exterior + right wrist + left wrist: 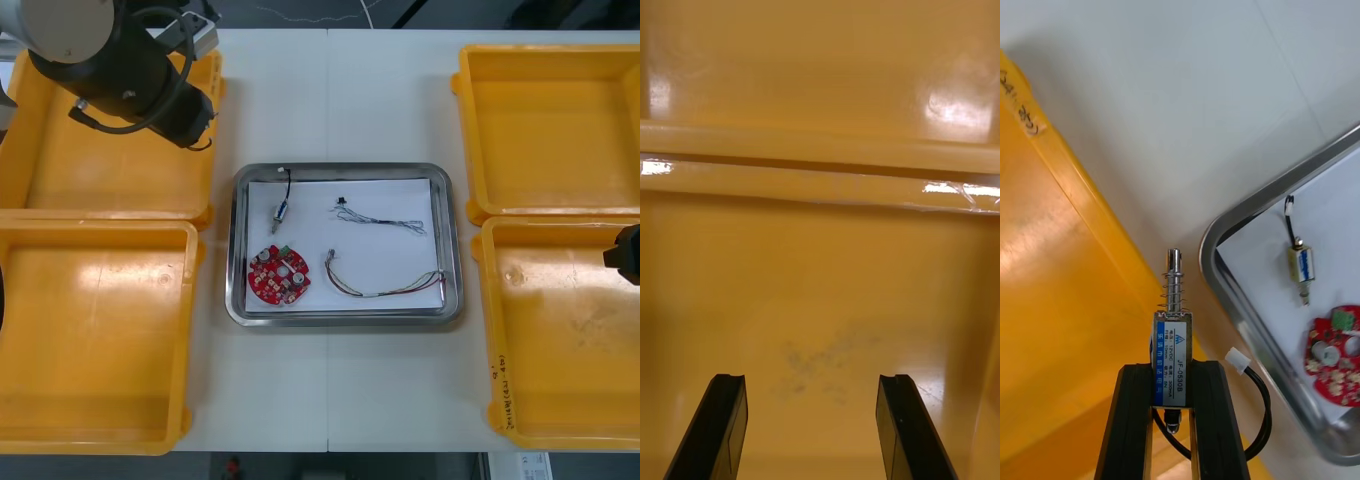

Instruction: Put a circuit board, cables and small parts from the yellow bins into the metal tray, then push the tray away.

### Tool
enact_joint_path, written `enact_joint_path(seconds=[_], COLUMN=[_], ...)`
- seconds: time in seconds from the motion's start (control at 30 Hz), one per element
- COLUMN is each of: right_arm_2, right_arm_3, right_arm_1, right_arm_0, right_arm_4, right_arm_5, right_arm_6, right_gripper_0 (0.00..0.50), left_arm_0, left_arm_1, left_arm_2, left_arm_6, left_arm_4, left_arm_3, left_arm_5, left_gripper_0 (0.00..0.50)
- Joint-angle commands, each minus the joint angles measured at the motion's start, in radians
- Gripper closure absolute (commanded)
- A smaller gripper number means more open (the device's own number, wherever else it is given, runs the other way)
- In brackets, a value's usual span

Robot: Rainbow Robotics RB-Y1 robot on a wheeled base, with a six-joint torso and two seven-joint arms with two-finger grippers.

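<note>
The light tabletop (330, 100) carries four yellow bins (90, 330), two at each side, with the metal tray (345, 170) between them, white inside. The left arm (130, 70) reaches over the far left bin (50, 170). The right hand (811, 379) hangs over the floor of the near right bin (560, 340), its fingers apart with nothing between them.

In the tray a red and yellow cable (385, 288) curves along the near side, with a thin twisted cable (385, 220) beyond it. The round red circuit board (279, 274) sits in the near left corner. Just beyond the board lies a small metal part (282, 209), long axis near-to-far, its black cable (288, 182) leading toward the far rim.

The left hand (1173, 371) is clamped on a second metal part (1174, 337) above the bin's rim, beside the tray's corner. Its long axis runs in line with the fingers, the sprung plunger pointing away from them toward bare tabletop. A black lead (1264, 409) with a white plug (1238, 359) loops from its other end. Its blue label reads "JF-0530B". The handwriting on the bin rims is unreadable.
</note>
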Motion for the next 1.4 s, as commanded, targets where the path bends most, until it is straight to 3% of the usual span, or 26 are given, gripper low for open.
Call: enact_joint_path(seconds=[0.03, 0.37, 0.7, 1.0, 1.4], right_arm_2=[-0.046, -0.04, -0.025, -0.023, -0.011], right_arm_3=[0.035, 0.07, 0.075, 0.075, 0.075], right_arm_1=[-0.034, -0.048, -0.048, -0.06, -0.071], right_arm_0=[0.022, 0.066, 0.083, 0.08, 0.08], right_arm_4=[-0.054, -0.072, -0.083, -0.092, -0.107], right_arm_5=[0.002, 0.002, 0.002, 0.002, 0.002], right_arm_6=[-0.041, -0.09, -0.168, -0.156, -0.16], right_gripper_0=[0.0, 0.0, 0.0, 0.0, 0.0], left_arm_0=[-0.003, -0.028, -0.055, -0.063, -0.063], left_arm_1=[-0.012, -0.116, -0.162, -0.164, -0.182], left_arm_2=[-0.038, -0.17, -0.286, -0.444, -0.548], left_arm_6=[0.117, 0.312, 0.464, 0.617, 0.647], left_arm_4=[-0.017, -0.124, -0.129, -0.135, -0.156], left_arm_3=[-0.066, -0.112, -0.112, -0.096, 0.048], left_arm_5=[0.026, 0.05, 0.047, -0.082, -0.275], left_gripper_0=[0.5, 0.499, 0.5, 0.5, 0.499])
